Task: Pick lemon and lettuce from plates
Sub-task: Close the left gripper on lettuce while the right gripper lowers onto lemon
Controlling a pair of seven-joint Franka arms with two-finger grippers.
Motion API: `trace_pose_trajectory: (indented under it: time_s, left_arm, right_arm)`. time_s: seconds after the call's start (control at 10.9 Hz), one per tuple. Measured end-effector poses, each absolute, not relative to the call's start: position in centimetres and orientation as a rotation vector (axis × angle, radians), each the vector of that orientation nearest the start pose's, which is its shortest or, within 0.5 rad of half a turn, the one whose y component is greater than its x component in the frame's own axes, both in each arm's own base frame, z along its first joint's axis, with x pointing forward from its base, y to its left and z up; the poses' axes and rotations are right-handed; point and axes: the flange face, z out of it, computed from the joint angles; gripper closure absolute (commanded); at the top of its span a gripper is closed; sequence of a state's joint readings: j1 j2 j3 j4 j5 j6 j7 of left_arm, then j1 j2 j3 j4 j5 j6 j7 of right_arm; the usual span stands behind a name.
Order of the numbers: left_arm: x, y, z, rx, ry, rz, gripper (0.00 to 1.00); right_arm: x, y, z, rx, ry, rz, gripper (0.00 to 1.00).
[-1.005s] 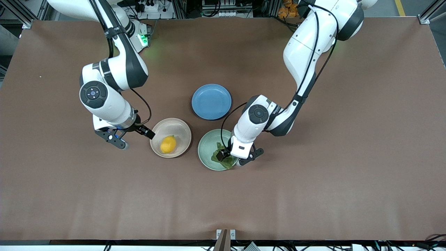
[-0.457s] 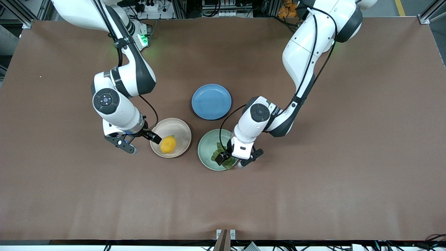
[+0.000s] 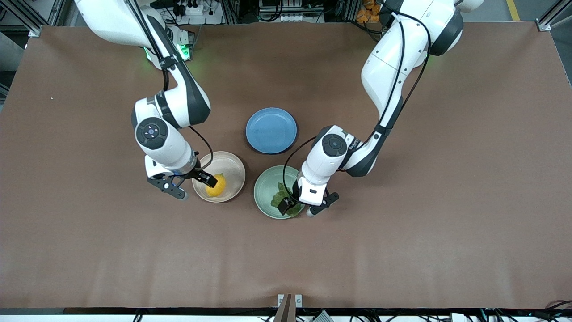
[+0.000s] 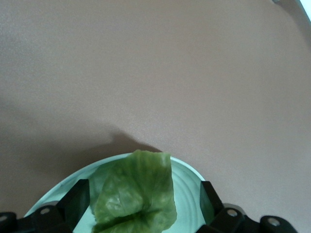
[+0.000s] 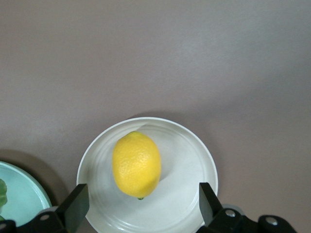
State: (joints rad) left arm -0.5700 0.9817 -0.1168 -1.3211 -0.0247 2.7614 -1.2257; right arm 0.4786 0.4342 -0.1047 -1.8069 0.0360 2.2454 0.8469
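Note:
The yellow lemon (image 3: 216,186) (image 5: 136,164) lies in the pale beige plate (image 3: 233,166) (image 5: 194,145). My right gripper (image 3: 192,184) (image 5: 141,208) hangs open over that plate's edge toward the right arm's end of the table, and the lemon sits just ahead of its jaws, untouched. The dark green lettuce (image 3: 280,196) (image 4: 133,191) rests in the mint green plate (image 3: 266,183) (image 4: 187,187). My left gripper (image 3: 304,205) (image 4: 143,204) is low over this plate and open, one finger on each side of the leaf.
An empty blue plate (image 3: 271,130) sits farther from the front camera than the other two plates, between both arms. The mint plate's rim (image 5: 19,194) shows at the edge of the right wrist view. Brown tabletop surrounds the plates.
The right arm has swung toward the beige plate, bringing its open gripper from beside the plate to over its edge by the lemon. The left gripper has shifted slightly over the lettuce.

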Motion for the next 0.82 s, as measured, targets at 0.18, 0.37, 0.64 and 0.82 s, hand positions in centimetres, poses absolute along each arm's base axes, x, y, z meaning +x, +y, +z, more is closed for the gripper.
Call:
trace_pose_trajectory:
  time_s: [0.18, 0.37, 0.64, 0.82]
  left_arm:
    - [61.6, -47.2, 18.7, -3.387, -1.108, -0.354, 0.16]
    - [61.6, -47.2, 18.5, -3.384, -1.128, -0.354, 0.43]
    - [61.6, -47.2, 18.6, -3.381, -1.147, -0.352, 0.66]
    - [61.7, -47.3, 18.7, -3.382, -1.148, -0.354, 0.81]
  right_arm:
    - [60.5, 25.5, 29.4, -3.07, 0.734, -0.02, 0.0]
    - [61.0, 25.9, 28.4, -3.076, 0.73, -0.017, 0.0]
    - [61.5, 26.1, 27.0, -3.084, 0.729, -0.013, 0.0]
    - [61.7, 26.2, 26.0, -3.082, 0.727, -0.024, 0.0]
